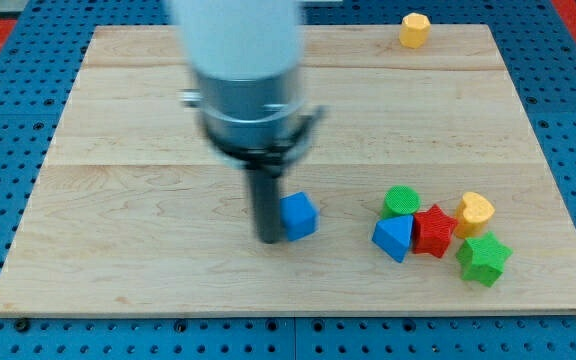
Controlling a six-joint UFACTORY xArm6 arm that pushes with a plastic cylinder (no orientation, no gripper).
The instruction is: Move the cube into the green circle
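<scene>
Blue cube [298,215] is seen on the table [118,250], just below centre, at 9 o'clock of the green circle [401,201] and apart from it. My tip [269,238] is pressed against the cube's 9 o'clock side. No fingers are fitted.

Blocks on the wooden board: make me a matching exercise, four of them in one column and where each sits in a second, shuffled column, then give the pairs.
Things:
1. blue cube
2. green round block
3. green star-shaped block
4. yellow block at the view's top

Places:
A. alone near the board's top edge, toward the view's right
B. right beside my tip, on its right in the view
C. lowest and farthest right in the cluster
D. top left of the cluster, above the blue triangular block

Pairs: 1-B, 2-D, 3-C, 4-A
</scene>
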